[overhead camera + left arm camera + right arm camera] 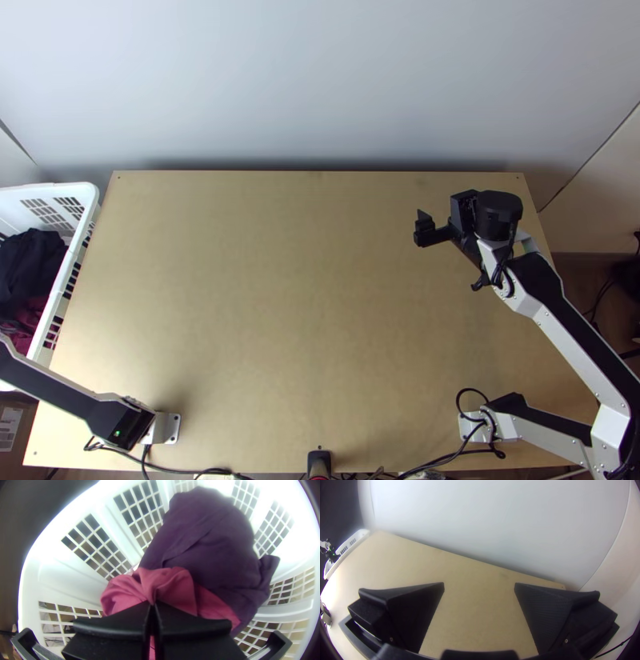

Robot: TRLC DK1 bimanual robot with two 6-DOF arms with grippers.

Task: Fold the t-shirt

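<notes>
My table (280,280), laundry basket (84,189) along its left edge
Purple cloth (213,546) is bunched in the basket, pink cloth (176,583) bunched up against it. My left gripper (152,604) has a pinch of the pink, fingers together, and my right gripper (440,214) hangs near the far right corner, fingers spread wide.

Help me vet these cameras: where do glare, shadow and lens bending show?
Top view: soft shadow on the wall just behind the table. Left wrist view: white glare washing out parts of the basket. Right wrist view: bowed wall seam, dark lower corners.
</notes>
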